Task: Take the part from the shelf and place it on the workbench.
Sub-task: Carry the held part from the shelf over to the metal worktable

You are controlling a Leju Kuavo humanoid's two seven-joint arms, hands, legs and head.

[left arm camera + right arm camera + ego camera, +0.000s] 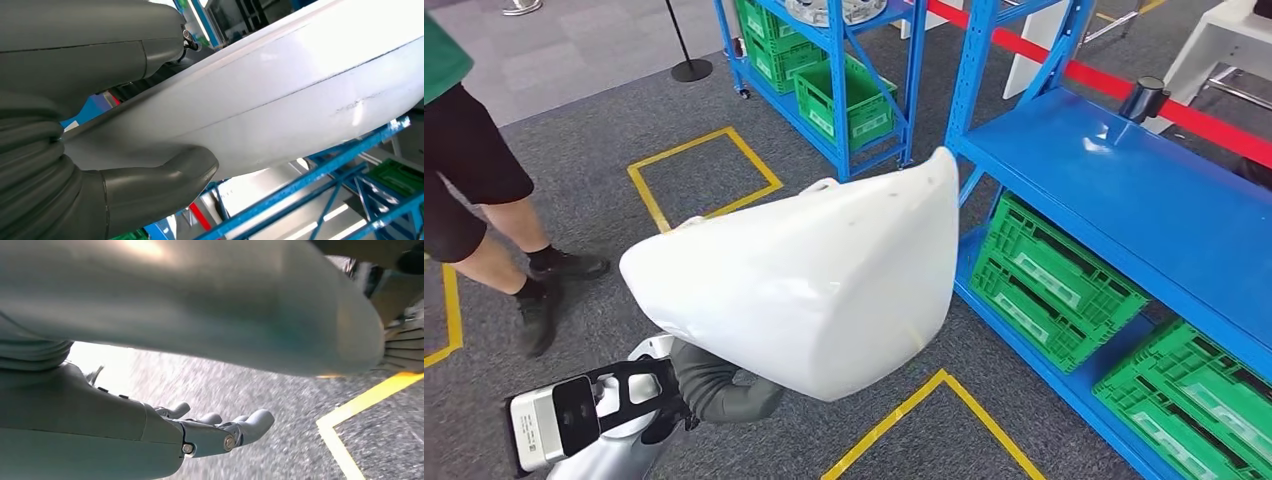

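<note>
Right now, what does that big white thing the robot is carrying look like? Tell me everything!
The white part is a big, smooth, curved shell that looks like glossy plastic, with a pointed corner tipped up toward the blue shelf. It has a few dark scuffs and a thin seam line. It hangs above the grey carpet, with the left robot hand pressing its thumb on the underside.

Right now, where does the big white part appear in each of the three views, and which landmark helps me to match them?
Head view: the white part fills the centre, carried above the grey carpet.
Left wrist view: it crosses the frame diagonally, with the left hand gripping its edge.
Right wrist view: it is not clearly seen; the right hand's own thumb spans the top.
Shared landmarks: the blue shelf frame in the head and left wrist views, the yellow floor tape in the head and right wrist views.
</note>
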